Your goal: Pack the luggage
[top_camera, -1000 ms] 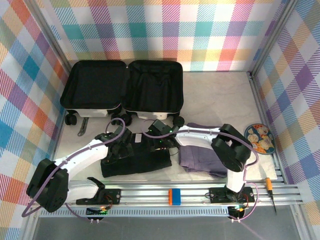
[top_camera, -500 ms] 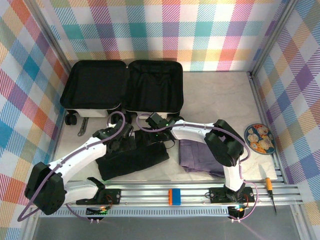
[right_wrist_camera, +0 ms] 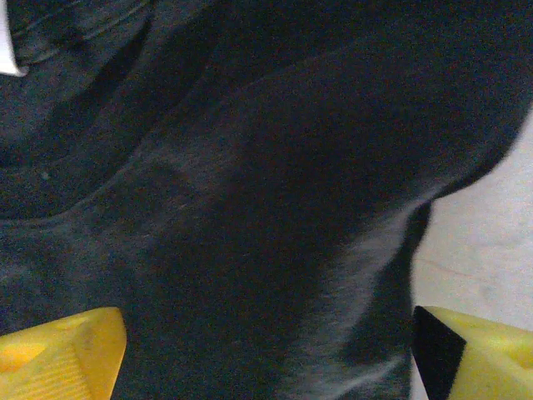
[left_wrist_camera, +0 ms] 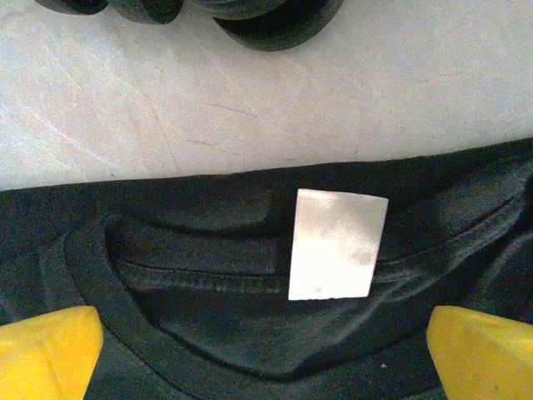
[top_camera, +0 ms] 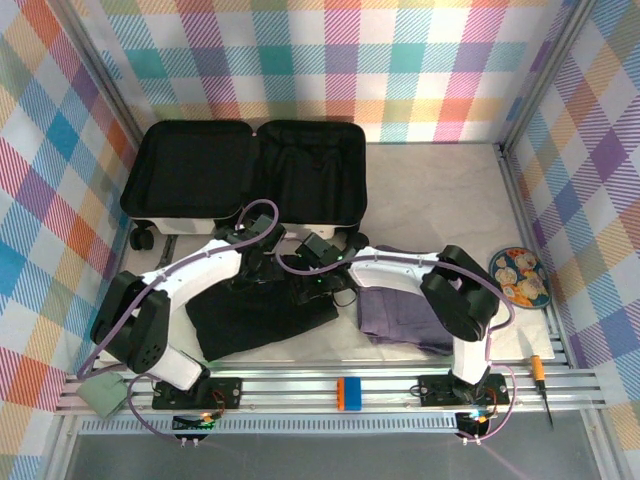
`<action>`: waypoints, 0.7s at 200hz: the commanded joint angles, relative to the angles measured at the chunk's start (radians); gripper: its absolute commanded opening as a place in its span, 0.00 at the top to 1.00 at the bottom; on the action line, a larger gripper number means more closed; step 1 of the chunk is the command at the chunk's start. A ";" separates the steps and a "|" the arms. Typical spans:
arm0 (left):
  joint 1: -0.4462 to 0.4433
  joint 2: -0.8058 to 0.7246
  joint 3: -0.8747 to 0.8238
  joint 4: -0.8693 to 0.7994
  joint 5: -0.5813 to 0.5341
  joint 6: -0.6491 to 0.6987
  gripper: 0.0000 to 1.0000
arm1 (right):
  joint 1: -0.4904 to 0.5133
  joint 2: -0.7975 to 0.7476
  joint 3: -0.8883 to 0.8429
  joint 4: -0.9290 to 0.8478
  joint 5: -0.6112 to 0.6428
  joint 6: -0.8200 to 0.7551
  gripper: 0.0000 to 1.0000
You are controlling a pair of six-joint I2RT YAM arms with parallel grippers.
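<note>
Over the last second the left arm has swung forward and reached out, carrying the left gripper (top_camera: 258,262) from the middle of the black shirt (top_camera: 260,315) to its far edge. The right gripper (top_camera: 318,272) has shifted only slightly and spread its fingers a little wider. The shirt has skewed a bit but still lies on the table, so nothing is packed yet; the move looks like lining up a two-handed pick along the collar edge. The luggage (top_camera: 190,170) lies open and flat at the back left, just beyond both grippers, and the purple garment (top_camera: 400,315) waits to the right. Both arms stretch low over the table with their wrists pitched down. In the left wrist view the fingers stand wide apart over the collar and its white label (left_wrist_camera: 337,243), gripping nothing. The right gripper's fingers are likewise spread over dark cloth.
</note>
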 commanded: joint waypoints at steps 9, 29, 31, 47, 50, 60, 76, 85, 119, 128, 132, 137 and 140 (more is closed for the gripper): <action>0.021 -0.028 0.001 -0.015 -0.022 0.007 0.00 | 0.028 0.057 0.019 -0.011 0.011 0.047 0.12; 0.031 -0.053 -0.015 -0.022 -0.027 0.002 0.00 | 0.042 0.102 0.057 -0.044 0.068 0.073 0.16; 0.032 -0.055 -0.016 -0.024 -0.028 0.002 0.00 | 0.045 0.111 0.063 -0.050 0.080 0.078 0.16; 0.042 -0.077 -0.030 -0.031 -0.036 -0.003 0.00 | 0.045 0.145 0.082 -0.073 0.123 0.094 0.22; 0.044 -0.080 -0.031 -0.032 -0.036 -0.004 0.00 | 0.045 0.150 0.086 -0.076 0.130 0.098 0.23; 0.050 -0.092 -0.040 -0.035 -0.037 -0.006 0.00 | 0.046 0.162 0.091 -0.079 0.145 0.097 0.28; 0.053 -0.107 -0.053 -0.041 -0.038 -0.009 0.00 | 0.045 0.167 0.093 -0.077 0.159 0.084 0.43; 0.056 -0.116 -0.059 -0.044 -0.040 -0.010 0.00 | 0.044 0.164 0.096 -0.082 0.170 0.069 0.55; 0.060 -0.159 -0.073 -0.051 -0.037 -0.013 0.00 | 0.043 0.122 0.110 -0.092 0.184 -0.059 0.67; 0.060 -0.172 -0.075 -0.053 -0.036 -0.015 0.00 | 0.041 0.104 0.111 -0.084 0.176 -0.111 0.70; 0.060 -0.178 -0.075 -0.054 -0.037 -0.016 0.00 | 0.042 0.094 0.112 -0.080 0.174 -0.133 0.72; 0.061 -0.186 -0.076 -0.055 -0.037 -0.019 0.00 | 0.042 0.083 0.112 -0.076 0.173 -0.161 0.73; 0.061 -0.191 -0.076 -0.057 -0.037 -0.020 0.00 | 0.041 0.078 0.113 -0.074 0.172 -0.180 0.74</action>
